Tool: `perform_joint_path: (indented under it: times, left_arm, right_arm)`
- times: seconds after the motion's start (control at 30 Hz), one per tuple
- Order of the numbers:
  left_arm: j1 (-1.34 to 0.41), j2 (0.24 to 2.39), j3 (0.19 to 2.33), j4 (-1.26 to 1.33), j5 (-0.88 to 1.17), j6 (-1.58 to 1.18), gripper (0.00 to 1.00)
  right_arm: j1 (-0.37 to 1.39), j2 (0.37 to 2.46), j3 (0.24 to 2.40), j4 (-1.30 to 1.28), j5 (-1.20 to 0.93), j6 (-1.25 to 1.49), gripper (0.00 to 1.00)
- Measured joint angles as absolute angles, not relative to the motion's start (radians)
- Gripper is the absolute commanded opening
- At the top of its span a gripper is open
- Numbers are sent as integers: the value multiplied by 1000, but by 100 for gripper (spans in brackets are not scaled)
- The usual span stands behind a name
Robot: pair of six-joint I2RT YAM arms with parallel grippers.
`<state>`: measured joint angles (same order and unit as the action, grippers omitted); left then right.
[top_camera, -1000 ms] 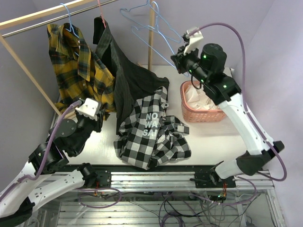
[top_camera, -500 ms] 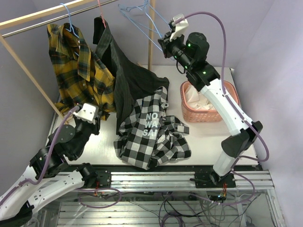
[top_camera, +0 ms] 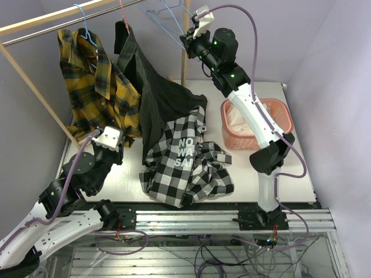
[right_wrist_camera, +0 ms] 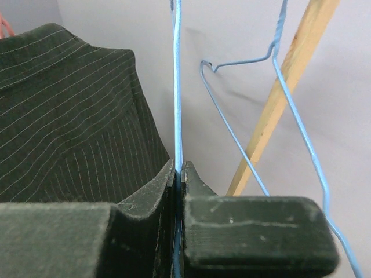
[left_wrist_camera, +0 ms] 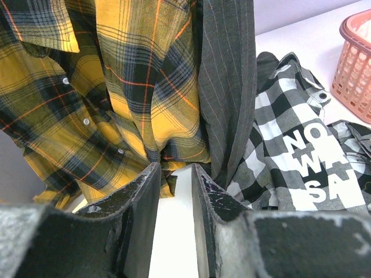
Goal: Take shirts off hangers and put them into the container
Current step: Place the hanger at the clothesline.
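Fingers (left_wrist_camera: 139, 197) of the left gripper (left_wrist_camera: 175, 174) stand slightly apart with nothing between them; the right gripper (right_wrist_camera: 178, 174) is pinched tight on a light blue wire hanger (right_wrist_camera: 177, 87).

From the left, a yellow-and-black plaid shirt (top_camera: 98, 81) and a charcoal pinstriped shirt (top_camera: 156, 98) hang from the rack (top_camera: 35, 23), just beyond the left gripper. A black-and-white checked shirt (top_camera: 185, 165) lies crumpled on the white table (top_camera: 244, 186), its white lettering legible only as "NO", "WA", "SA". The salmon-pink lattice basket (top_camera: 235, 141) at the right holds a white shirt (top_camera: 235, 119). The gripped hanger is bare, up beside a wooden pole (right_wrist_camera: 278, 98).
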<state>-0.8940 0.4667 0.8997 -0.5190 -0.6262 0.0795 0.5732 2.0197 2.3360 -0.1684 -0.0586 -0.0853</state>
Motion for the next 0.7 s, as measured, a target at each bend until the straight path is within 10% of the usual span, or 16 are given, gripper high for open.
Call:
perform_joint_path:
  times: [0.37, 0.7]
  left_arm:
    - [-894, 492, 907, -515, -624, 79, 43]
    - [-894, 523, 908, -496, -618, 70, 51]
  right_arm:
    - [574, 2079, 2336, -181, -101, -83, 5]
    - [574, 1953, 2112, -185, -123, -82, 52]
